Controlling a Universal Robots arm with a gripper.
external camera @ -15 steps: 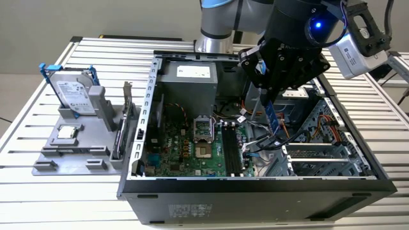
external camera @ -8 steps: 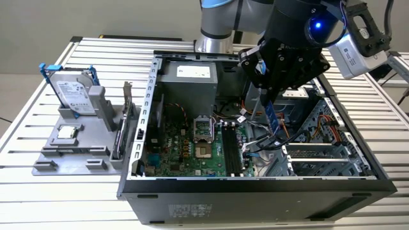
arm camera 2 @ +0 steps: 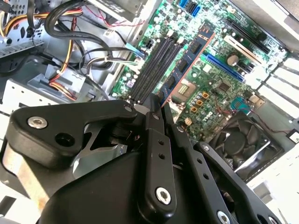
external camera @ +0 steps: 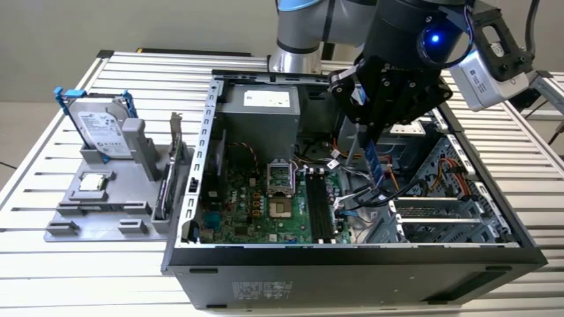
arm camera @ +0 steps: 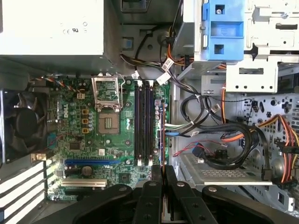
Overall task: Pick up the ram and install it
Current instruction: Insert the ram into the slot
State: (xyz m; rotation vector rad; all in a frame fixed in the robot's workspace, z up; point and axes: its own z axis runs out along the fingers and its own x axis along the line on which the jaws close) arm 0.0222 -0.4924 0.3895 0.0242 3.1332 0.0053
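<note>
Black gripper (arm camera 2: 157, 103) — silver screws (arm camera 2: 163, 195), blue wrist light (external camera: 434, 37)

Looks like a robotics lab or test cell rather than a home or office: bare slatted metal table (external camera: 53, 264) with a robot arm (external camera: 300, 33) rising at its far edge and carrying a camera (external camera: 489, 66). Holds an opened computer case (external camera: 352, 271) toward the near edge, motherboard (arm camera: 79, 140) exposed, and a grey parts holder (external camera: 97, 211) with a hard drive (external camera: 99, 132) standing in it toward the edge at the exterior view's left. Shows the gripper (arm camera: 162, 169) clamped on a ram stick (arm camera 2: 187, 60) above the board.
</note>
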